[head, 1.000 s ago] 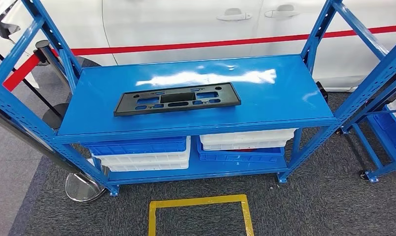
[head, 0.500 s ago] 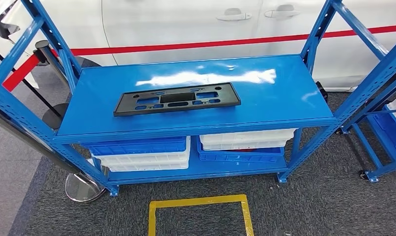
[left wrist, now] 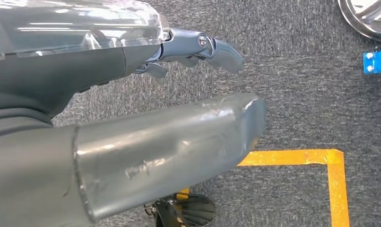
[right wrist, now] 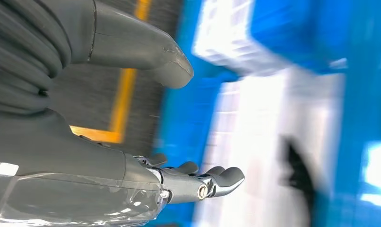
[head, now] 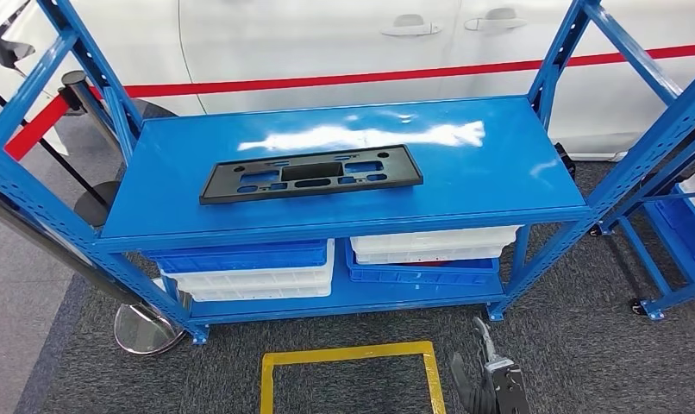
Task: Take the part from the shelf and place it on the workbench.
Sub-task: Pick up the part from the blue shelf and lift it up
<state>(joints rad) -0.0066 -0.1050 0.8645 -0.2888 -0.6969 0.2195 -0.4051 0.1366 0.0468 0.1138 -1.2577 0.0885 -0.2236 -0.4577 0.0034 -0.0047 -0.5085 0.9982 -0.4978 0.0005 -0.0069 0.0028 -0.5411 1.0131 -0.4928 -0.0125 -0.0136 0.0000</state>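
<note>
A flat black plastic part [head: 309, 172] with several cut-outs lies on the top board of the blue shelf [head: 499, 164], left of its middle. My right hand [head: 486, 379] shows at the bottom edge of the head view, low in front of the shelf, with nothing in it. In the right wrist view that right hand [right wrist: 132, 118] has its thumb and fingers apart, pointing at the blurred shelf and bins. My left hand [left wrist: 179, 94] hangs over the grey carpet, fingers apart, holding nothing.
Blue and white bins [head: 249, 267] are stacked on the lower board. A yellow taped square [head: 353, 371] marks the carpet in front. A white car [head: 327, 43] and red barrier belt [head: 327, 80] stand behind. Another blue rack [head: 672, 172] is at the right; a stanchion base [head: 146, 328] at the left.
My right hand has risen into the bottom of the head view. The part and the shelf have not moved.
</note>
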